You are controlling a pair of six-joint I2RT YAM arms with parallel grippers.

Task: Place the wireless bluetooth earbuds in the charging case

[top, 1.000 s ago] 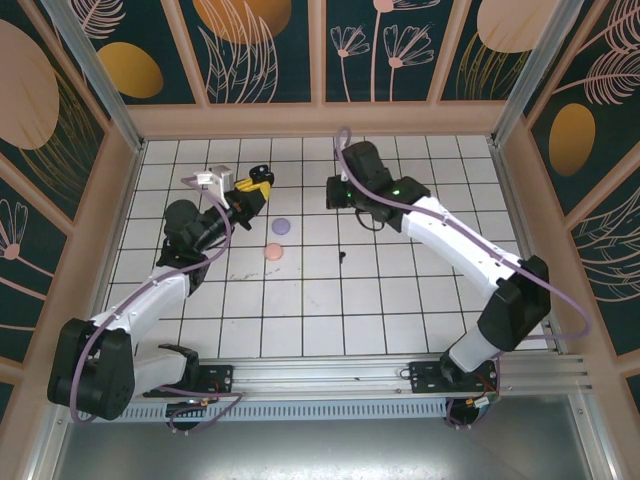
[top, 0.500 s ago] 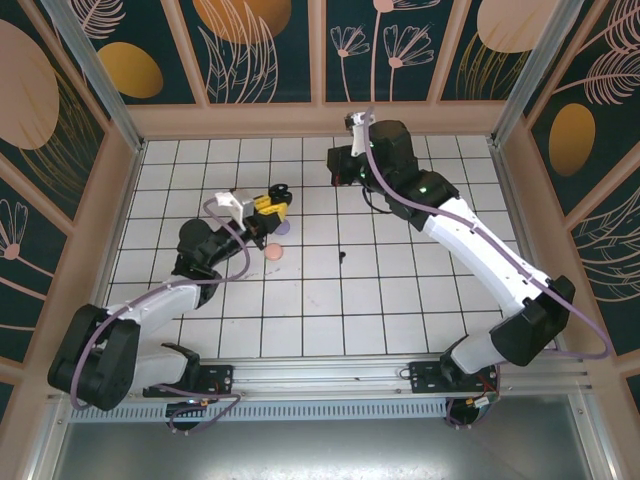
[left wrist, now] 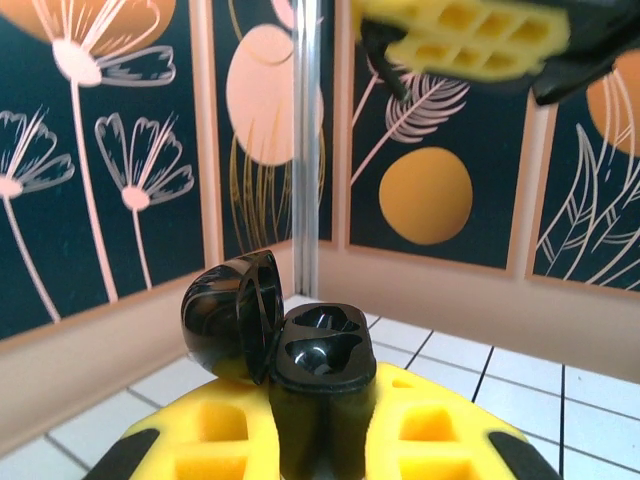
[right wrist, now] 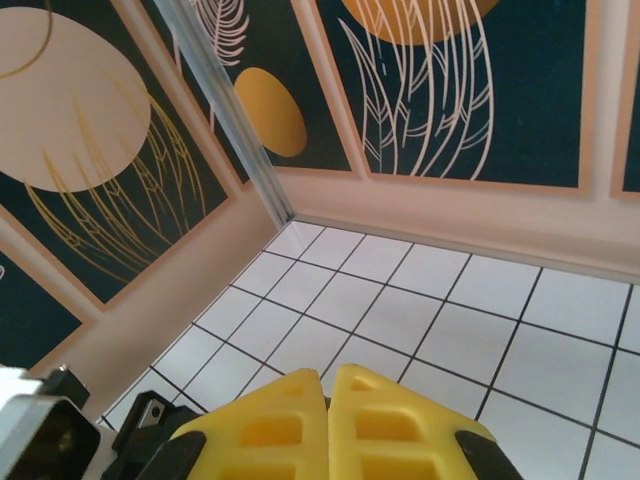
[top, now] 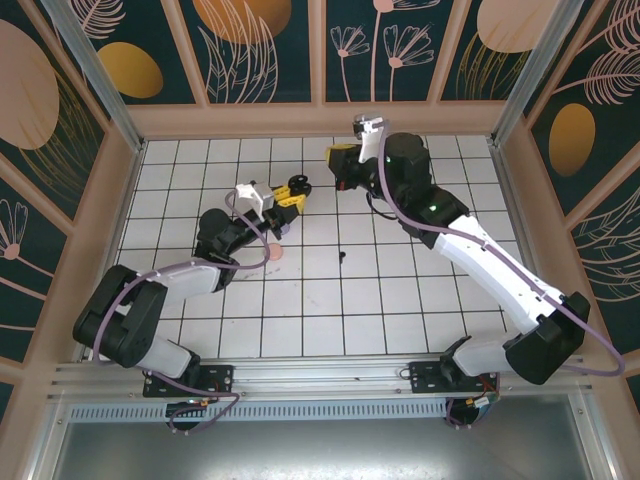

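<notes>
My left gripper (top: 297, 189) is shut on a black charging case (left wrist: 320, 350), which stands upright between the yellow fingers (left wrist: 205, 435). Its lid is swung open to the left and both sockets are empty. My right gripper (top: 339, 165) hovers just right of it, and in the left wrist view it hangs above the case as yellow pads (left wrist: 460, 35). Its fingers are pressed together (right wrist: 330, 375). A small black earbud (left wrist: 388, 68) pokes from their tip, mostly hidden. Another black earbud (top: 343, 255) lies on the white tiles.
A pink round disc (top: 274, 255) lies on the tiles beside the left forearm. Pink walls (top: 320, 120) enclose the tiled floor (top: 400, 300) on the far side and both flanks. Both grippers are raised off the floor, near the back middle.
The left gripper has carried the case right, towards the centre. The right gripper has risen and shifted slightly towards the far wall. The purple disc is now partly hidden behind the left arm.
</notes>
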